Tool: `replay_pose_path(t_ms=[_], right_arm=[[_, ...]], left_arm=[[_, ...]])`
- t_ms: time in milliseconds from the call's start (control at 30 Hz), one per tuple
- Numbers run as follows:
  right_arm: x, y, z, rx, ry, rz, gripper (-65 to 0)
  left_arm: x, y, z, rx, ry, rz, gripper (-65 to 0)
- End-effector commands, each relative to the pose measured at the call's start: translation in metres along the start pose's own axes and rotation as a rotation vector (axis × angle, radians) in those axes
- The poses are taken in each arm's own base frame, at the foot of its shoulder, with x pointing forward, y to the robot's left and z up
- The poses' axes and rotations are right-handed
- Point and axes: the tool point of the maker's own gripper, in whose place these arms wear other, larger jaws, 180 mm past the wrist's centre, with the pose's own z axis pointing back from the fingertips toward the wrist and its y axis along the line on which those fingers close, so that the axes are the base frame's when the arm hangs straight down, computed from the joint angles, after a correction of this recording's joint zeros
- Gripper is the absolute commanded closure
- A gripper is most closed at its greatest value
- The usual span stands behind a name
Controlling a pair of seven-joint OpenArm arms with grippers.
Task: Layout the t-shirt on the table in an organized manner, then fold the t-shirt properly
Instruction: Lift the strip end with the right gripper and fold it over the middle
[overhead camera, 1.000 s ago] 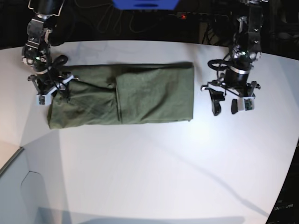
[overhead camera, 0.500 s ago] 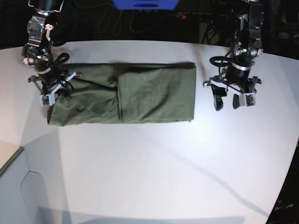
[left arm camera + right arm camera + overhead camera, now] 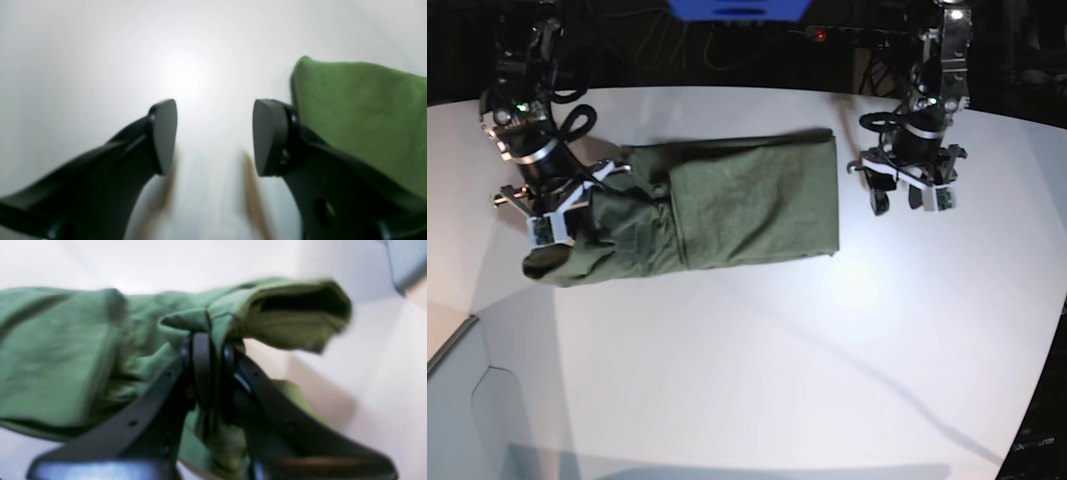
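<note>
The olive-green t-shirt (image 3: 747, 205) lies folded into a long band on the white table (image 3: 777, 370). Its left end is bunched and lifted. My right gripper (image 3: 575, 215) is at that end, on the base view's left. In the right wrist view the right gripper (image 3: 211, 366) is shut on a fold of the t-shirt (image 3: 66, 350), and a loose open hem hangs beyond it. My left gripper (image 3: 899, 198) hovers just right of the shirt's right edge. In the left wrist view the left gripper (image 3: 213, 133) is open with only the table (image 3: 100, 50) between its fingers and the t-shirt (image 3: 360, 110) beside it.
Behind the table's far curved edge are dark cables, a blue object (image 3: 737, 8) and a power strip with a red light (image 3: 819, 35). A grey panel (image 3: 477, 420) sits at the lower left corner.
My right gripper has shut on the shirt's left end and pulled it up and to the right, bunching it. My left arm moved back toward the far edge and closer to the shirt, still open.
</note>
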Motion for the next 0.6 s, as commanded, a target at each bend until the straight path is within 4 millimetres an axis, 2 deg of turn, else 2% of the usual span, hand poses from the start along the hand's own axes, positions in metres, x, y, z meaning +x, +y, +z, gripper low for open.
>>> replay_pose_path(t_ms=[0, 67, 200, 300, 533, 567], right_arm=[[0.02, 0.009, 0.002, 0.027, -0.071, 0.006, 0.0], [0.026, 0.033, 0.003, 0.087, -0.087, 0.024, 0.0], [0.035, 0.068, 0.0, 0.178, -0.107, 0.042, 0.0], [0.045, 0.095, -0.002, 0.249, -0.132, 0.059, 0.0], [0.062, 0.149, -0.004, 0.392, -0.175, 0.095, 0.0], [0.06, 0.158, -0.006, 0.416, -0.168, 0.1, 0.0]], left_arm=[[0.015, -0.006, -0.004, -0.016, -0.047, 0.004, -34.6], [0.015, -0.006, -0.006, -0.016, -0.043, 0.004, -34.6], [0.007, -0.028, -0.007, -0.073, -0.022, -0.019, -34.6], [0.005, -0.036, -0.007, -0.093, -0.017, -0.023, -34.6], [0.005, -0.038, -0.007, -0.095, -0.017, -0.019, -34.6], [0.005, -0.038, -0.007, -0.095, -0.017, -0.019, -34.6]])
